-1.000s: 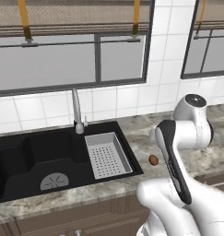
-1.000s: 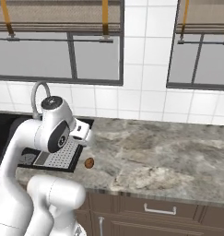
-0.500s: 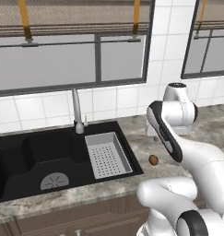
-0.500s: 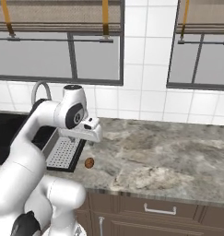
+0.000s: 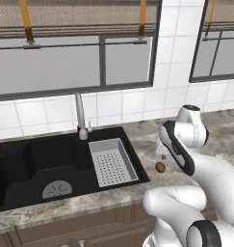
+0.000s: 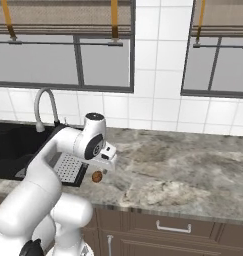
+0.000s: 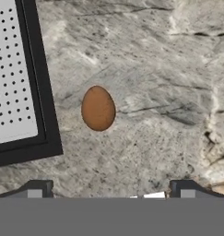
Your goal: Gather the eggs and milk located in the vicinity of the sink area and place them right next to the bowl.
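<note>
In the hand view the grey perforated tray (image 7: 9, 69) in the black sink (image 7: 42, 92) lies at 9 o'clock, and the brown egg (image 7: 98, 108) rests on the marble counter (image 7: 164, 78) just beside the sink rim, at 3 o'clock from it. The gripper (image 7: 111, 189) stands wide, empty, with the egg at 12 o'clock of its 2 fingertips (image 7: 37, 188).

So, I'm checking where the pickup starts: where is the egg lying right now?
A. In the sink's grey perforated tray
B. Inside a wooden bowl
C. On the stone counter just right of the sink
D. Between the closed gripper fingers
C: the egg lies on the bare counter beside the sink rim, with the open gripper above it.
</note>
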